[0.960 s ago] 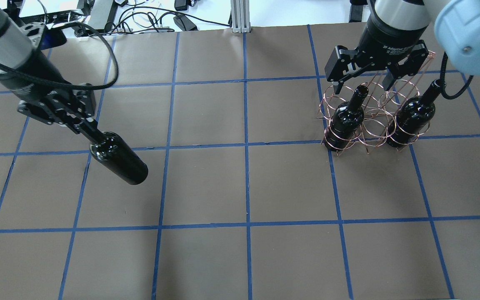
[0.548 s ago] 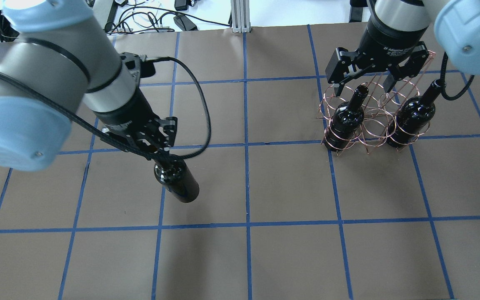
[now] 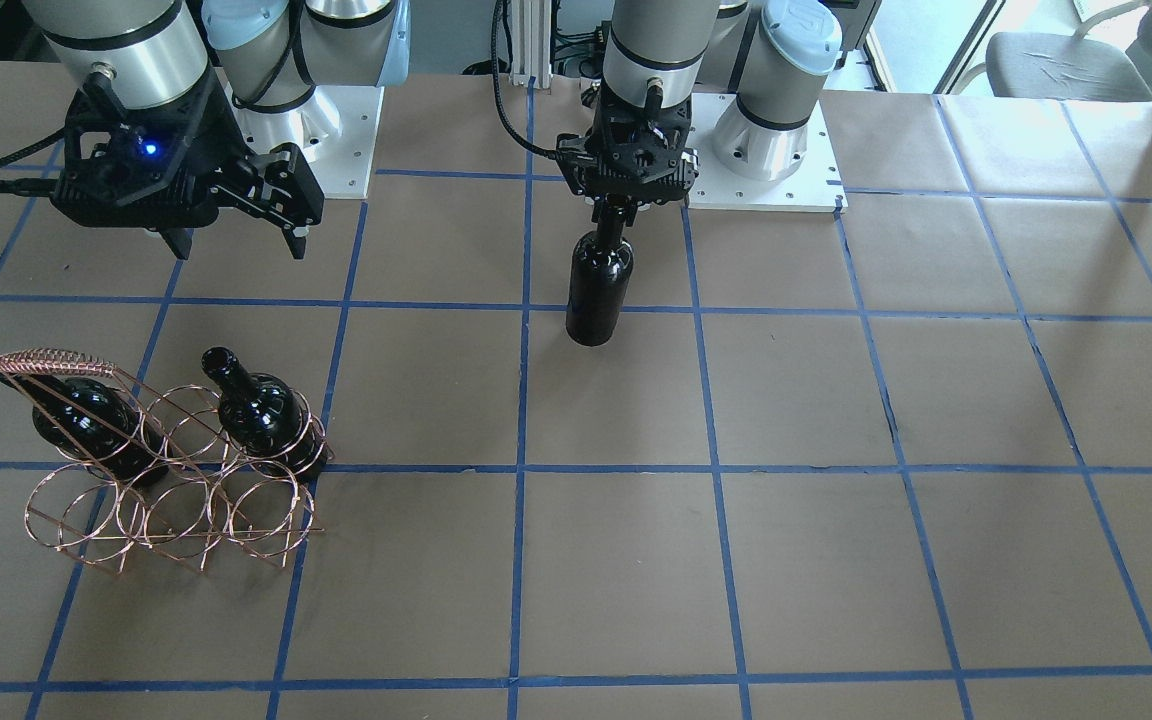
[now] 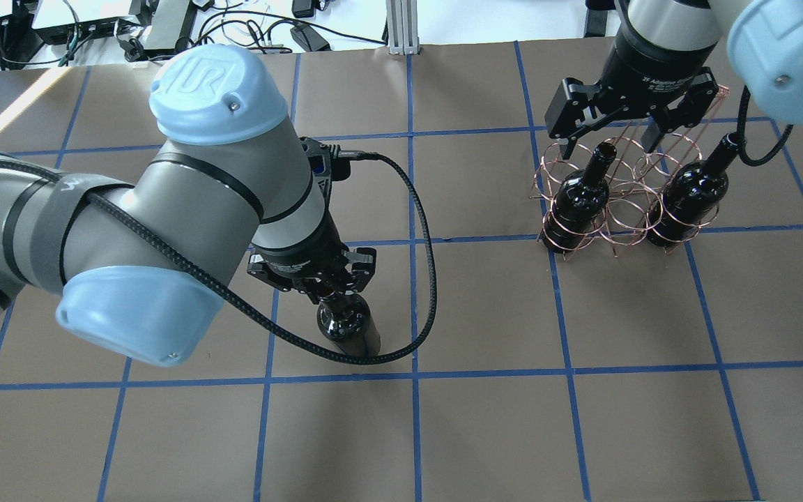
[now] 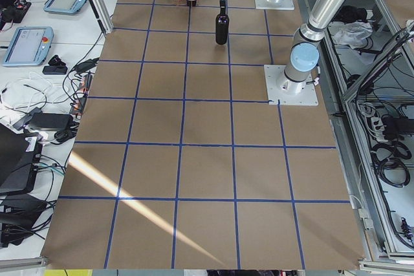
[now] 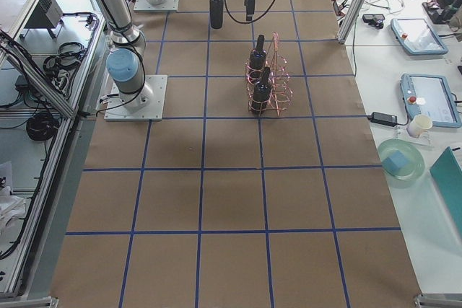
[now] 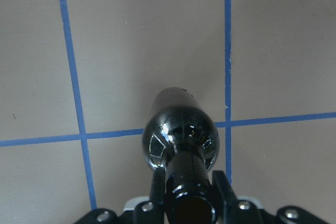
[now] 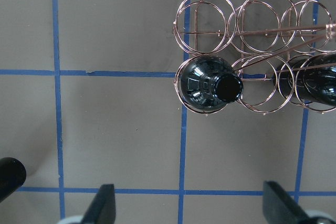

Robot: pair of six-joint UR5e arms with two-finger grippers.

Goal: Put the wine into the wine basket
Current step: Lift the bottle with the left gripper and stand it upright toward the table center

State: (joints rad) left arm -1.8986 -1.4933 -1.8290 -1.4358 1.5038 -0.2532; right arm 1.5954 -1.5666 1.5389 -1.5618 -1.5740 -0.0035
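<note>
- Left pincer (image 4: 330, 291) is clenched on the neck of the wine (image 4: 347, 326). The wrist view shows a finger pressed on each side of the neck just above the shoulder, so the heavy body hangs straight down below the grip.
- Held this way the bottle is upright, base down, which is how it must enter a ring from above.
- It hangs near the middle of the bench (image 4: 485, 432), well apart from the wine basket (image 3: 54, 359), and appears to be lifted clear of the surface.
- Two look-alike bottles, one (image 3: 261, 415) at one end and another (image 3: 86, 425) at the other, stand in the basket's row nearer the robot. The ring between them is free, as are the three rings of the far row.
- Right pincer (image 3: 236, 240) is released, jaws spread wide, and hovers above the basket grasping nothing. It is probably waiting there out of the way.
- Judged step: carrying the third bottle across. The middle ring is a tight target between two necks, so the descent calls for care.
</note>
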